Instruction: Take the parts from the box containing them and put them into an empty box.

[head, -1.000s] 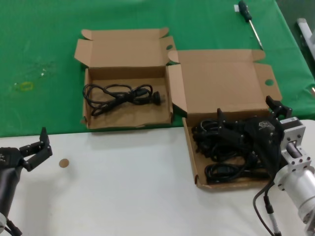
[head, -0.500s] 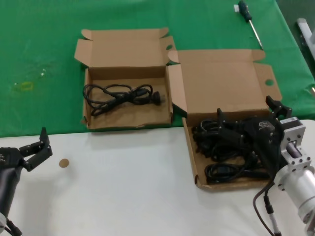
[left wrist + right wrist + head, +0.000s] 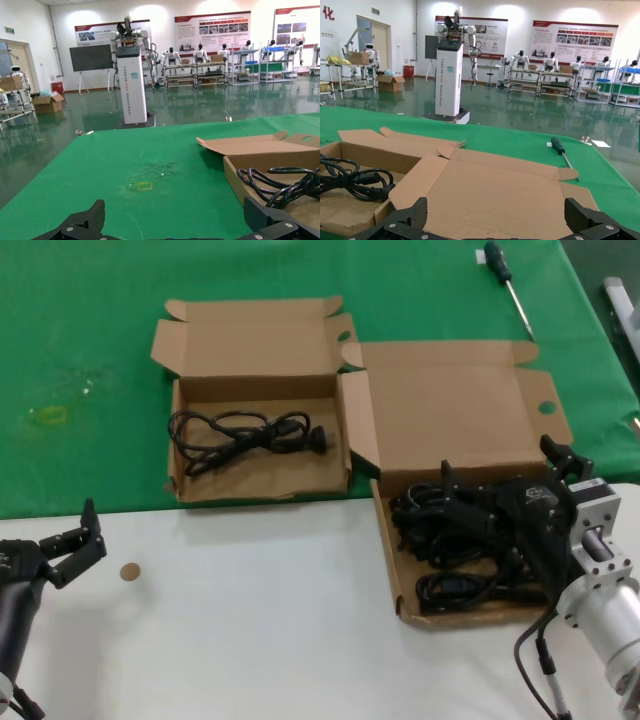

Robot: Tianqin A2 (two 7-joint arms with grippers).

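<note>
Hovering unchanged over the last second, the right gripper, fingers spread, is held above the parts in the source box at lower right. One cable lies in the destination box, upper left. The left gripper waits spread, lower left. No label is readable.

open cardboard lid, black cable, screwdriver, green cloth
</note>
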